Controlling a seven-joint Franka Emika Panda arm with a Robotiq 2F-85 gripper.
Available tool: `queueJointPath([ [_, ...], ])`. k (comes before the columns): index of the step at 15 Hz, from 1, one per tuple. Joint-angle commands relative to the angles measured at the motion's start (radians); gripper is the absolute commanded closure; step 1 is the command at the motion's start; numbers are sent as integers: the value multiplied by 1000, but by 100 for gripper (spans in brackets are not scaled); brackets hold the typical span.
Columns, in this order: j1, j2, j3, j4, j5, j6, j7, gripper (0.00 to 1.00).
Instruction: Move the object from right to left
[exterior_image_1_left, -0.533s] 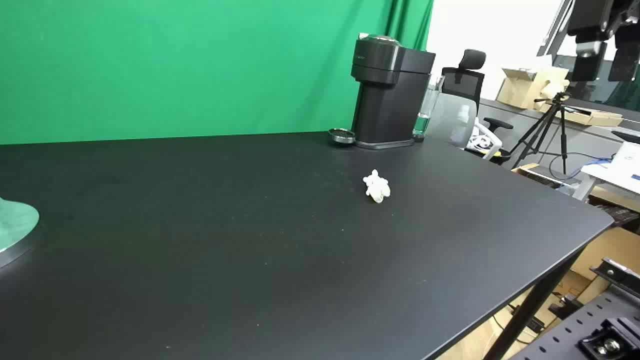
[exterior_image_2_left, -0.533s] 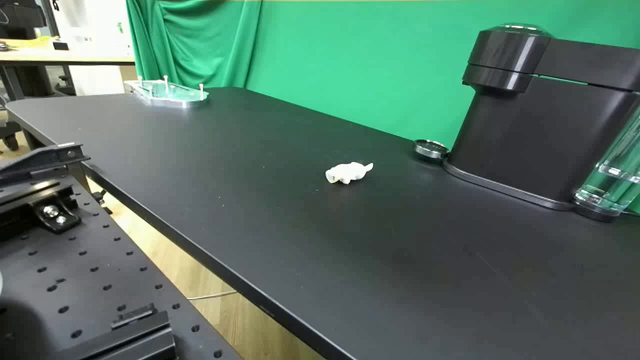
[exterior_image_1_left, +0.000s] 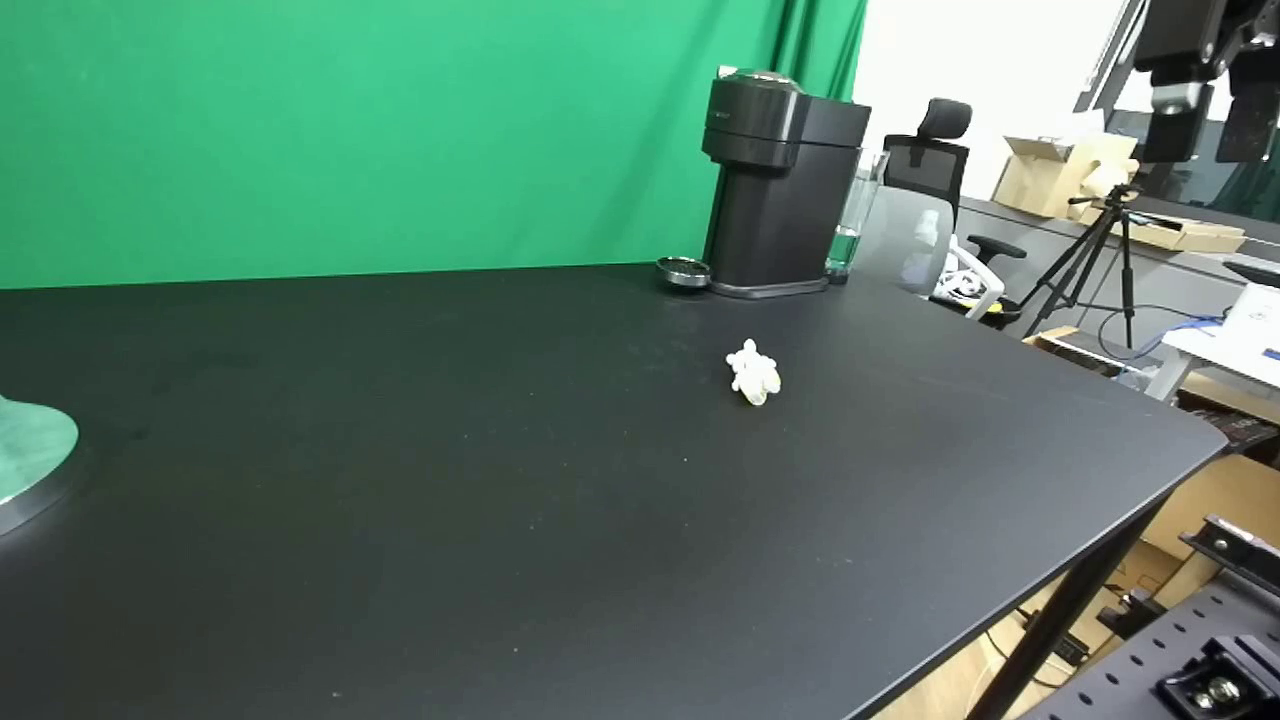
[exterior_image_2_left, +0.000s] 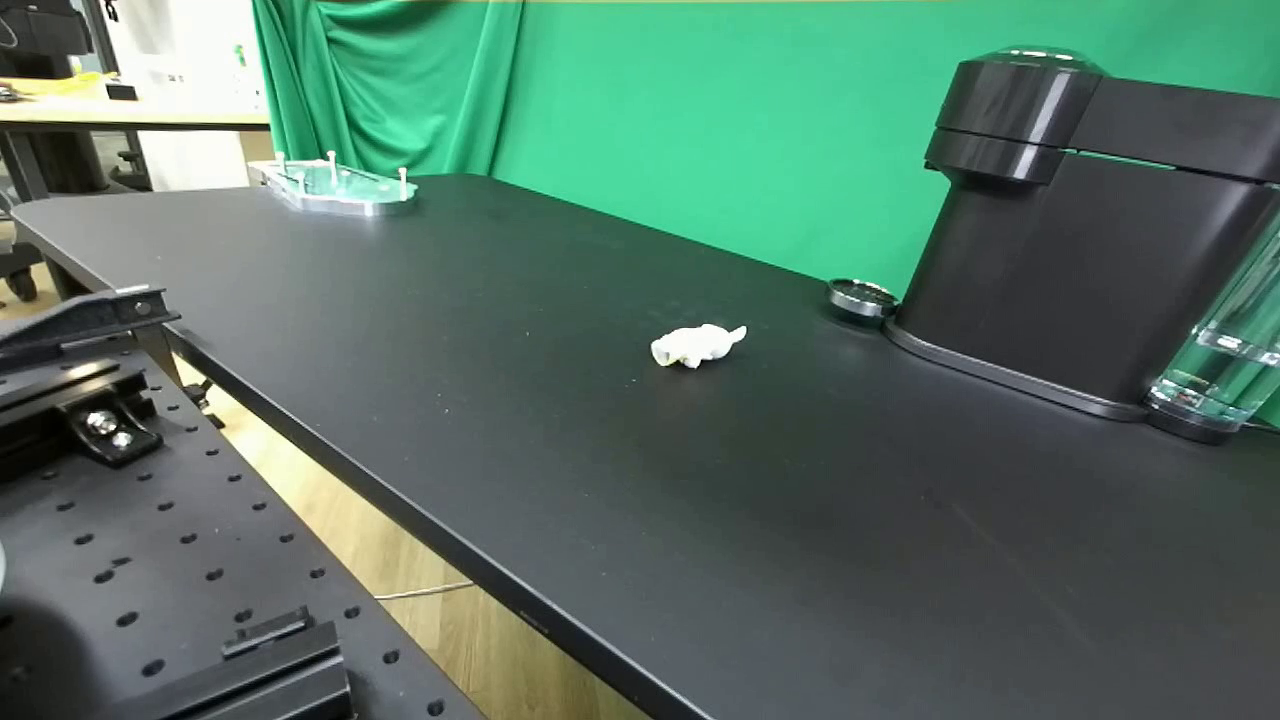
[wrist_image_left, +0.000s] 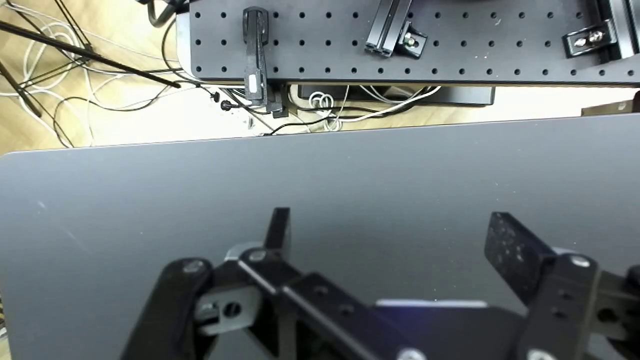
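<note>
The object (exterior_image_1_left: 754, 373) is a tiny white lumpy figurine. It lies on the black table (exterior_image_1_left: 420, 520), in front of the tall black machine. It also shows in an exterior view (exterior_image_2_left: 697, 345) near the middle of the table. It is out of view in the wrist view. My gripper (wrist_image_left: 391, 212) is open, with its two fingers wide apart and only table surface seen between them. In an exterior view the gripper (exterior_image_1_left: 1210, 150) hangs high at the top right corner, well above the table and apart from the object.
A tall black machine (exterior_image_1_left: 780, 190) with a clear water tank (exterior_image_2_left: 1220, 350) and a small round drip tray (exterior_image_2_left: 862, 300) stands at the table's back. A pale green plate (exterior_image_2_left: 335, 190) lies at the far end. A perforated metal base (exterior_image_2_left: 200, 560) borders the table edge.
</note>
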Motion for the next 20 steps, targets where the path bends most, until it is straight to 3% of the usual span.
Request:
queueJointPath([
  [1,7,-1,-6,2,-3,-4,3,0],
  [6,7,-1,-6,2,-3,-4,3,0],
  [11,-3,103,37,5,-38,387,151,0],
  [15,-21,265,105,39,-63,711,261,0],
  [17,-26,353,138,71,-70,799,304,0],
  [20,-5,470,161,127,-53,836,321,0],
])
